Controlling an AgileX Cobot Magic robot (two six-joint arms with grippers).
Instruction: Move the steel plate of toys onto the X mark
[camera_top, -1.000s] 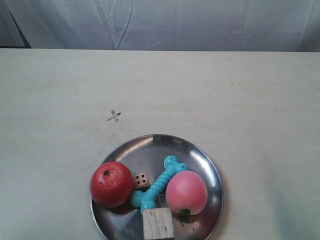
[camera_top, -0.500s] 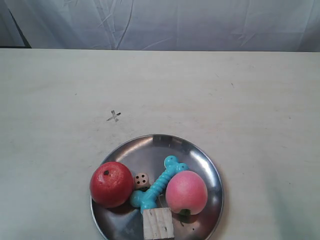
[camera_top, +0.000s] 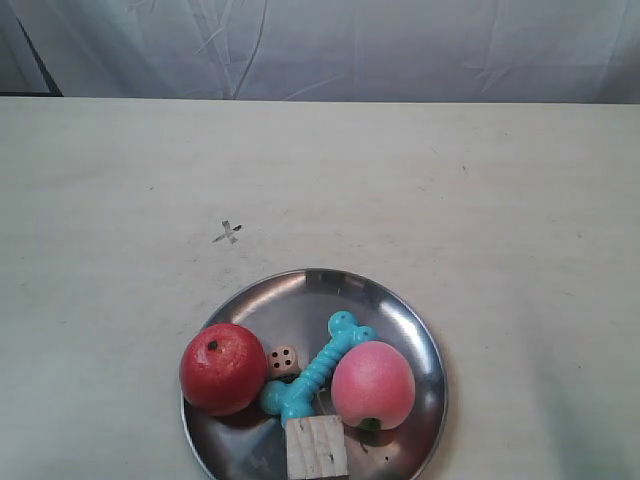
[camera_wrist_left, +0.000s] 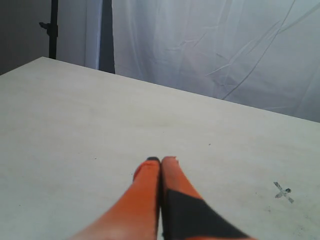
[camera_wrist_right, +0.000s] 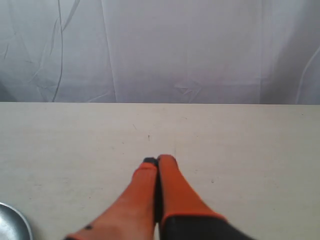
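Observation:
The steel plate (camera_top: 385, 305) lies at the near middle of the table in the exterior view. It carries a red apple (camera_top: 222, 368), a white die (camera_top: 284, 360), a turquoise bone chew (camera_top: 318, 368), a pink peach (camera_top: 372, 385) and a wooden cube (camera_top: 316, 447). The X mark (camera_top: 229, 233) is on bare tabletop beyond the plate, toward the view's left, clear of the rim. No arm shows in the exterior view. My left gripper (camera_wrist_left: 161, 160) is shut and empty over the table, with the X mark (camera_wrist_left: 283, 191) off to one side. My right gripper (camera_wrist_right: 158, 161) is shut and empty; a sliver of the plate (camera_wrist_right: 12, 225) shows at the frame corner.
A pale cream table (camera_top: 520, 200) runs back to a white cloth backdrop (camera_top: 330, 45). A dark stand (camera_wrist_left: 52, 30) rises behind the table's far corner in the left wrist view.

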